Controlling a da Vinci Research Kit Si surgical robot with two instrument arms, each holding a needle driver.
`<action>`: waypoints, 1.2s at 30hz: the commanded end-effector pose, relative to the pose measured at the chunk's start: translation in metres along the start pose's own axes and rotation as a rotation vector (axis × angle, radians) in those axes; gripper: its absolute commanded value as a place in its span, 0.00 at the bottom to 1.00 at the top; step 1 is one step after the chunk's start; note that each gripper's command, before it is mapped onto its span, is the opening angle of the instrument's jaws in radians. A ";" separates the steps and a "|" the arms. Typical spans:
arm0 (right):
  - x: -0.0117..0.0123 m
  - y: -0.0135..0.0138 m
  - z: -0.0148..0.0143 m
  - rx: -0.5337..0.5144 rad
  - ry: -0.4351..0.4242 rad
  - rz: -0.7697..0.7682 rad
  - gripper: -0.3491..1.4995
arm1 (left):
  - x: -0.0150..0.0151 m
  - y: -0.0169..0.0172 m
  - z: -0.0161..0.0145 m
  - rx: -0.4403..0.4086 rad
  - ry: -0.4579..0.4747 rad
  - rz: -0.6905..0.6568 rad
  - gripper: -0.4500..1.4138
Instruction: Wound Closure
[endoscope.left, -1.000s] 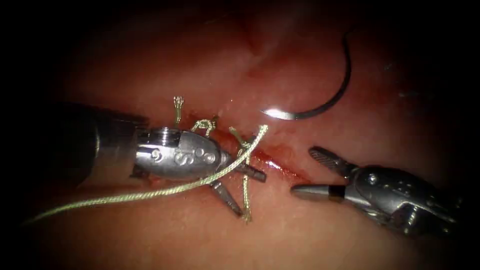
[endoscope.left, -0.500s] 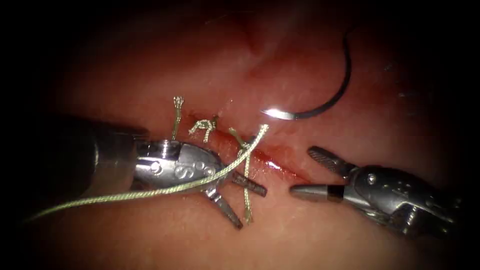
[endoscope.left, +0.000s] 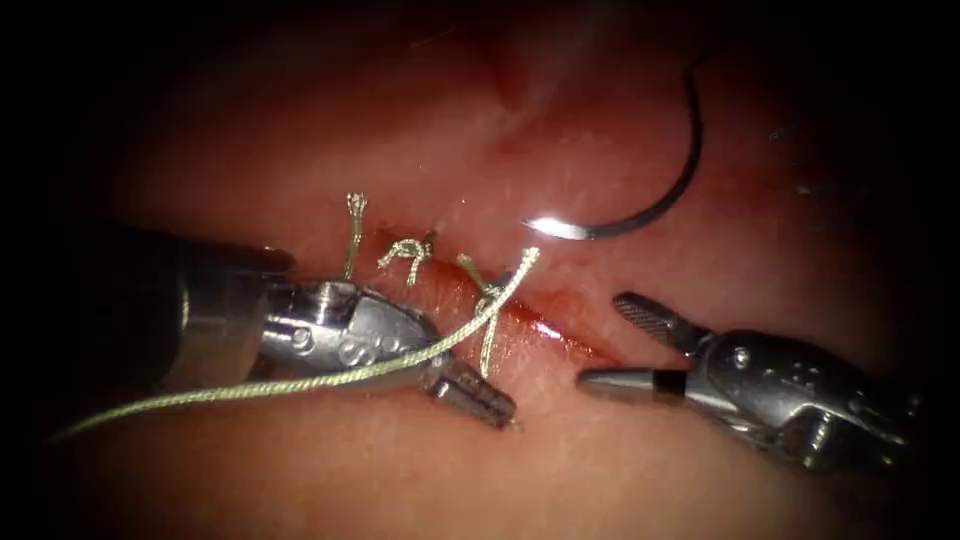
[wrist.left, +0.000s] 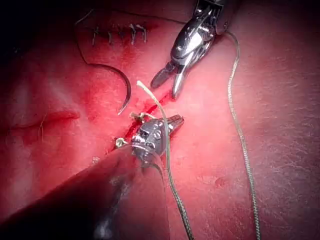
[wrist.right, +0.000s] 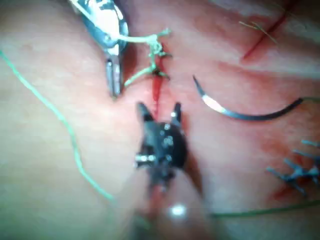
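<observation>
My left tool lies over the left side of the cut, its jaws shut on the short thread tail that hangs from a knot. The long thread runs across this tool's body and off to the left. The curved needle lies free on the tissue, right of the cut, held by neither tool and not in the tissue. My right tool hovers at the cut's right end, jaws wide open and holding nothing. The right wrist view shows those open jaws and the needle.
Tied knots with cut thread ends sit along the closed part of the cut. Red fluid glistens in the open part. An older row of stitches lies farther off on the tissue.
The left tool's jaws, open around the short thread tail a second ago, have shut on it, and the tool has sunk slightly. The right tool and the needle have stayed put.
</observation>
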 end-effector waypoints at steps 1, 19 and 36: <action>-0.0002 -0.0002 0.0010 0.003 0.002 0.000 0.99 | -0.0002 -0.0004 0.0002 0.015 0.004 -0.003 0.00; 0.0035 -0.0019 0.0031 0.003 0.004 -0.229 0.99 | 0.0003 -0.0021 -0.0082 0.223 0.168 -0.133 0.00; 0.0062 -0.0039 0.0114 -0.009 0.020 -0.467 0.97 | -0.0006 -0.0021 -0.0104 0.259 0.202 -0.161 0.00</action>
